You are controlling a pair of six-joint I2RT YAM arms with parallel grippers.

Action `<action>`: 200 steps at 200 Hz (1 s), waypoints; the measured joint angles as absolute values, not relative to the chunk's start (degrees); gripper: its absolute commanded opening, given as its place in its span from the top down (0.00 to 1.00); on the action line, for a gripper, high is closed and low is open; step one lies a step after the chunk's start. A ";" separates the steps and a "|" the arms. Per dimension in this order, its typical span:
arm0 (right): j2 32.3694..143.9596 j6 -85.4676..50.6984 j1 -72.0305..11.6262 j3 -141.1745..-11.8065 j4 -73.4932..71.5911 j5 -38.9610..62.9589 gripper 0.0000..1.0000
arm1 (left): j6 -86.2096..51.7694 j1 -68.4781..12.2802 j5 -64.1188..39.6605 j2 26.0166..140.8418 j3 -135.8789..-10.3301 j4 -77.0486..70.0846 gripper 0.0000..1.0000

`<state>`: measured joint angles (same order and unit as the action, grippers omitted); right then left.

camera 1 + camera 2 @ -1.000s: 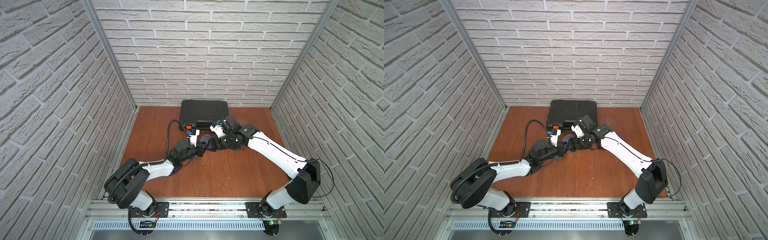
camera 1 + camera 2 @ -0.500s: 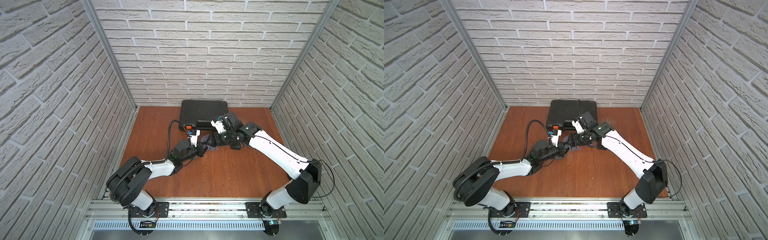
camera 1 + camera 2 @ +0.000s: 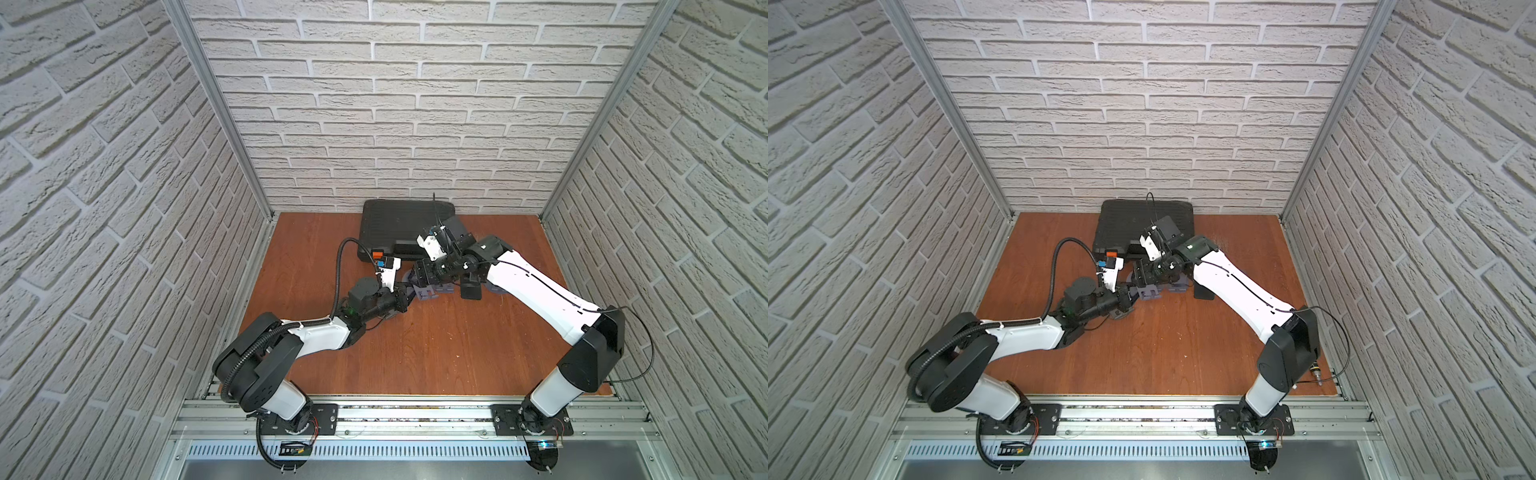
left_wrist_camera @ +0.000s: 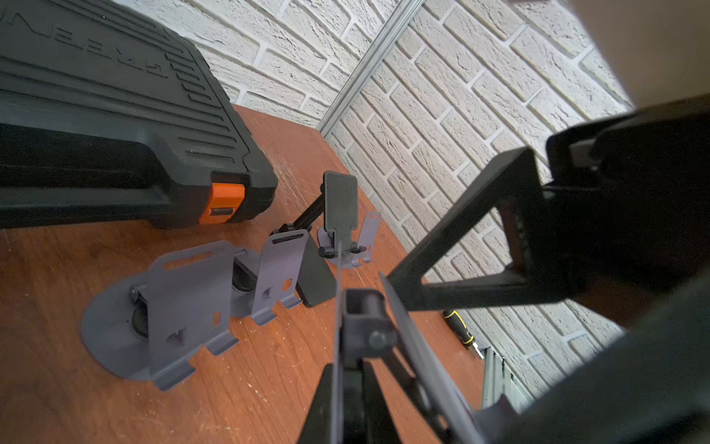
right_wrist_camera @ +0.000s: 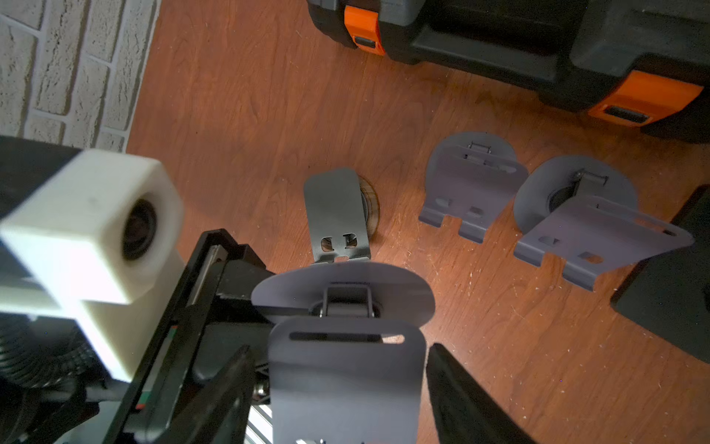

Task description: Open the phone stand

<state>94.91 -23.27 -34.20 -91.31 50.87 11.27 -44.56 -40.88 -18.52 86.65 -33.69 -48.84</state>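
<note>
The left pincer (image 4: 342,384) is clamped on the thin round base of the stand (image 5: 345,369). It holds the stand edge-up above the surface (image 3: 415,353), a little back of the middle and just in front of the toolbox (image 3: 395,226). The right pincer (image 5: 340,357) faces it nose to nose, jaws spread, with one finger on either side of the stand's back plate. A sliver of wood shows past one finger, so I'd call it open and not gripping. Whether a pad brushes the plate I cannot tell.

The plate lies right between the right jaws. Its long axis runs along the fingers, away from the hinge that joins it to the base. Seen from the left wrist, plate and base stand at a narrow angle, so the stand looks only partly open. My guess is that the right arm has to swing the plate off the base while the left holds firm.

Room is tight. A spare stand (image 5: 338,211) sits on the surface just past the held one. Two opened stands (image 5: 472,184) and a black stand (image 4: 340,200) crowd the stretch toward the right edge, and the toolbox closes off the back. Bare wood lies toward the front edge.
</note>
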 measured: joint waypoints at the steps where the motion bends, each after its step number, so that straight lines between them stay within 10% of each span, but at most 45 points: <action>1: 94.96 -23.27 -34.20 -91.33 50.92 11.22 0.28 | -44.56 -40.88 -18.52 86.65 -33.69 -48.84 1.00; 122: 97.67 -23.05 -34.15 -93.76 53.01 10.35 0.31 | -44.05 -40.88 -18.61 86.65 -33.69 -48.77 1.00; 200: 98.02 -23.09 -34.15 -93.95 53.04 10.28 0.72 | -43.70 -40.75 -17.93 86.65 -33.69 -48.14 1.00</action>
<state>98.02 -23.09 -34.15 -93.95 53.04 10.28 -43.70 -40.75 -17.93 86.65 -33.69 -48.14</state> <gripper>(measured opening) 0.606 0.115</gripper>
